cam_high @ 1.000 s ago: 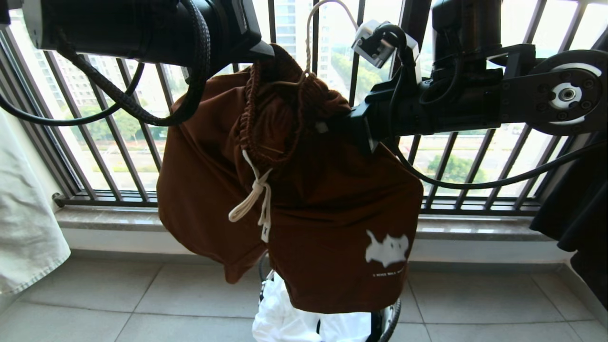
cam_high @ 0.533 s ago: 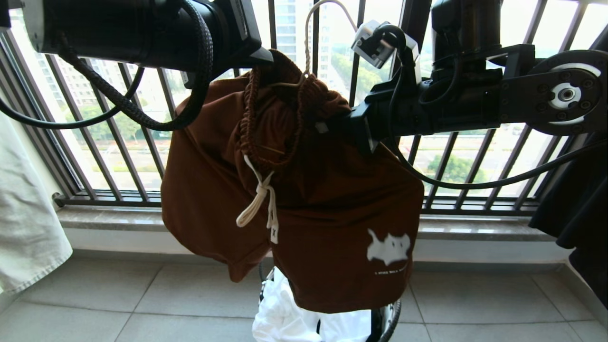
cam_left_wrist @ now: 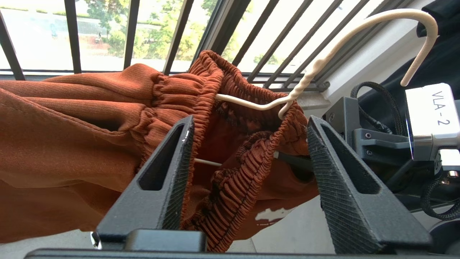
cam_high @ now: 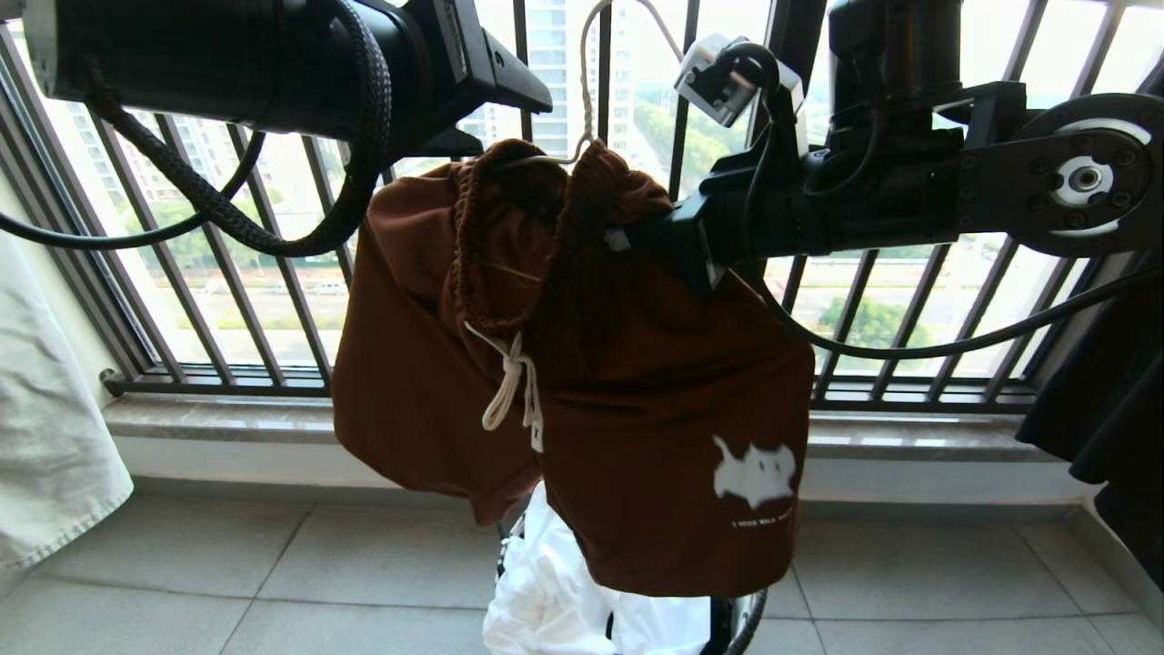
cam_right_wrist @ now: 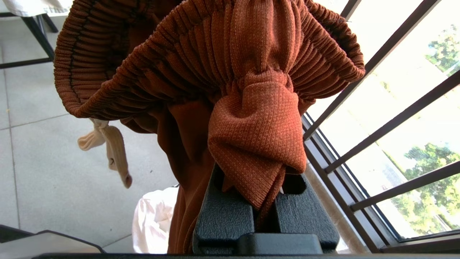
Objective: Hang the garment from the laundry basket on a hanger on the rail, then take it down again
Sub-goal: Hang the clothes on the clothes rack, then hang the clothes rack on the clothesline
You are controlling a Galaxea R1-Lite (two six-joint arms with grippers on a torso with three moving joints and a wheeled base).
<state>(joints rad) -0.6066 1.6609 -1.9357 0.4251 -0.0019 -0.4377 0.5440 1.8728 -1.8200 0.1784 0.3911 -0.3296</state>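
The right gripper pinches a fold of the rust-brown shorts.

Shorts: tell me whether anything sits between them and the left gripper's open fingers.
Nothing visible does. The left gripper is open with the shorts waistband and the hanger wire lying between its fingers. The right gripper is shut on the shorts.

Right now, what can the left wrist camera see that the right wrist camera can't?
Only the left wrist view shows the hanger threaded through the waistband, and the left gripper open around it. Only the right wrist view shows the right gripper shut on a fold of cloth, plus the drawstring. Both show the shorts and the railing.
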